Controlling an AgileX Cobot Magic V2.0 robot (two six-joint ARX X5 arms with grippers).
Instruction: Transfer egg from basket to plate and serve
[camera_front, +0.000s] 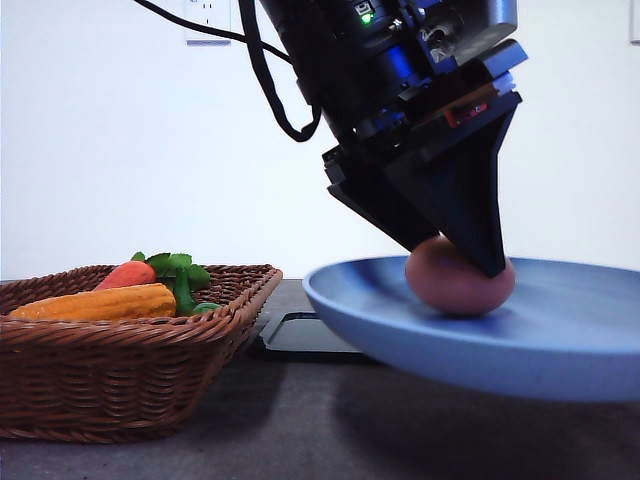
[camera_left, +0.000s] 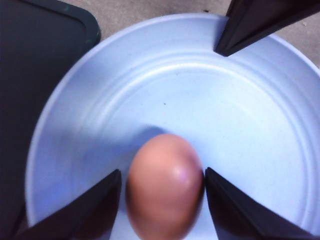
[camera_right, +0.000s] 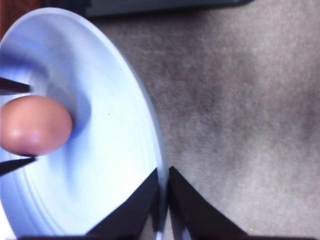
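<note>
On my front feed I see the left end effector (camera_front: 462, 262), a black angular wedge hanging from a cabled wrist, reaching down into the wide, shallow, round light-blue plate (camera_front: 560, 350). Between its dark fingers sits the small, smooth, matte reddish-brown oval egg (camera_front: 459, 277), resting low in the plate's well. My left wrist feed shows the egg (camera_left: 165, 185) with a black finger close on each side; the one on one side touches it, the other looks just at its edge, so I read the left end effector (camera_left: 162, 200) as pinching the egg lightly, though I cannot tell how firm the contact is. The plate's inner face (camera_left: 165, 90) is matte with faint concentric rings.

On my right wrist feed the right end effector (camera_right: 164, 200) has its two black fingers pressed close together with the plate's raised rim (camera_right: 159, 150) between them, clamped on the edge. The plate sits lifted above the mottled grey surface (camera_right: 240, 110) in the front feed, its underside casting a shadow.

To the left stands the large rectangular dark brown woven wicker basket (camera_front: 120, 370) with sloping sides and braided rim, holding a yellow-orange corn cob (camera_front: 100, 302) and an orange-red carrot with green leaves (camera_front: 128, 273). Behind the plate lies a flat black rectangular tray (camera_front: 305, 338).
</note>
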